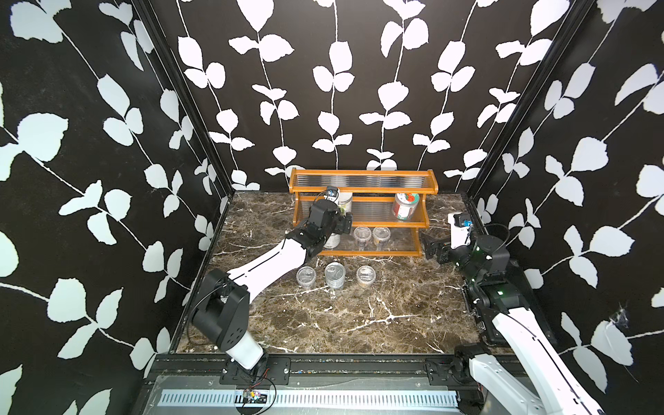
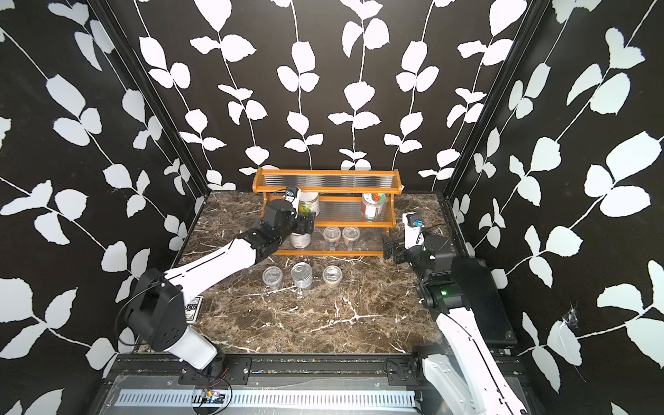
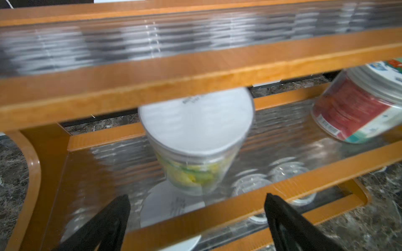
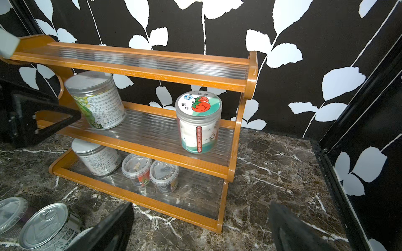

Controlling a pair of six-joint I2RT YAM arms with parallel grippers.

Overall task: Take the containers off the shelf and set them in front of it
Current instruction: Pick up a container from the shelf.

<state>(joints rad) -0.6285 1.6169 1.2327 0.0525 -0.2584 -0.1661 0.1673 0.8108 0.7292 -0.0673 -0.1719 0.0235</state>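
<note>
Brown marble tabletop (image 1: 341,323) — shelf (image 1: 370,253) at rear, black leaf-print walls (image 1: 305,118).

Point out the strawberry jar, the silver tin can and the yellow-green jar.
strawberry jar (image 4: 199,106): right wrist view, its lid.
silver tin can (image 1: 335,270): in a top view, its lid.
yellow-green jar (image 4: 100,106): right wrist view, its label.

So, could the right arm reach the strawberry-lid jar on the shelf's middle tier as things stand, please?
Probably yes: the right tool is open, facing the strawberry-lid jar, which stands alone at that end of the shelf, nothing between them.
</note>
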